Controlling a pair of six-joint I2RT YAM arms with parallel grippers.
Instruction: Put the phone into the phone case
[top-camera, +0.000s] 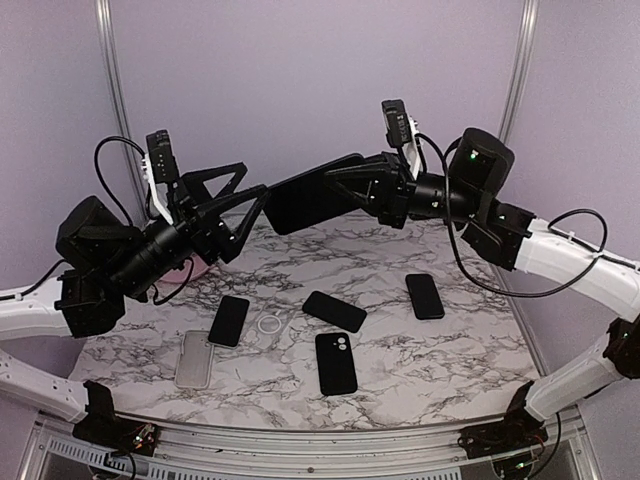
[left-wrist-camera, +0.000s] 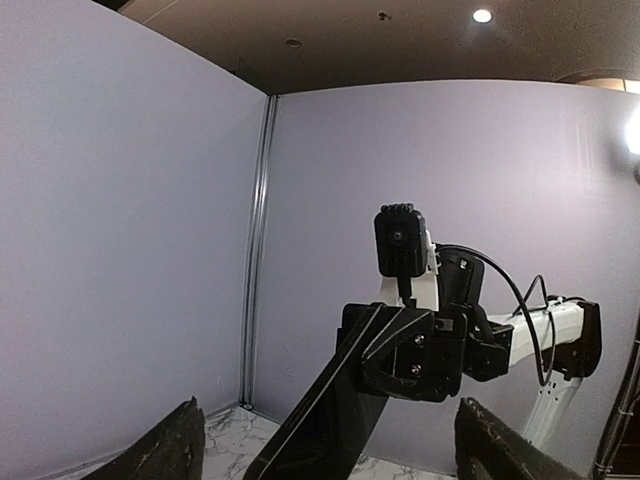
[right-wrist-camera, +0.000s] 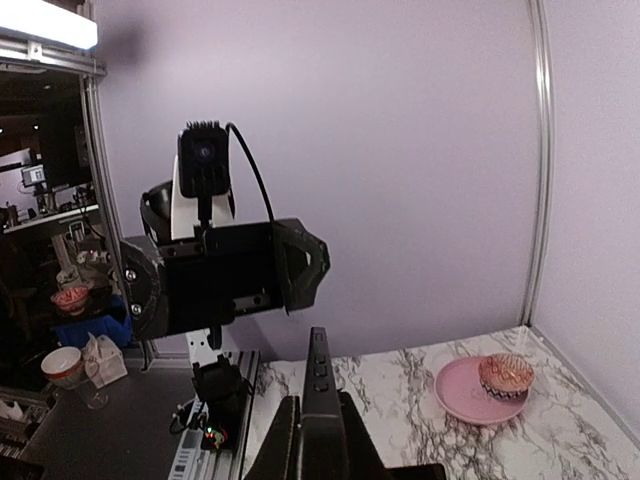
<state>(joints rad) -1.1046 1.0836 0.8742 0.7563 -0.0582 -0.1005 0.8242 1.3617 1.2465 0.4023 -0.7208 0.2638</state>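
Phone (top-camera: 305, 200), one, black, was held in mid-air above the marble table (top-camera: 470, 350), level between the two raised arms. The right wrist view showed it edge-on, with a row of side buttons (right-wrist-camera: 318, 368) along its thin edge.

Right gripper (top-camera: 345, 188), one: clamped on the right end of the phone.

Left gripper (top-camera: 250, 205), one: fingers spread wide, one on either side of the phone's left end. Contact with the phone could not be told.

Lying on the table, all apart from one another:
- black phone-shaped slabs, four: one at left (top-camera: 228, 320), one at centre lying askew (top-camera: 334, 311), one at right (top-camera: 425, 296), and one nearest the arm bases (top-camera: 336, 363) with a camera lens at its upper corner. Whether each was a handset or a case could not be told.
- translucent grey case (top-camera: 194, 358), one, just beside the left slab, on its near side.
- white ring (top-camera: 270, 323), one, between the left and centre slabs.
- pink plate (right-wrist-camera: 460, 395), one, at the far left of the table, bearing one patterned bowl (right-wrist-camera: 505, 375).

Writing: no brand or label was legible on any item at this size.
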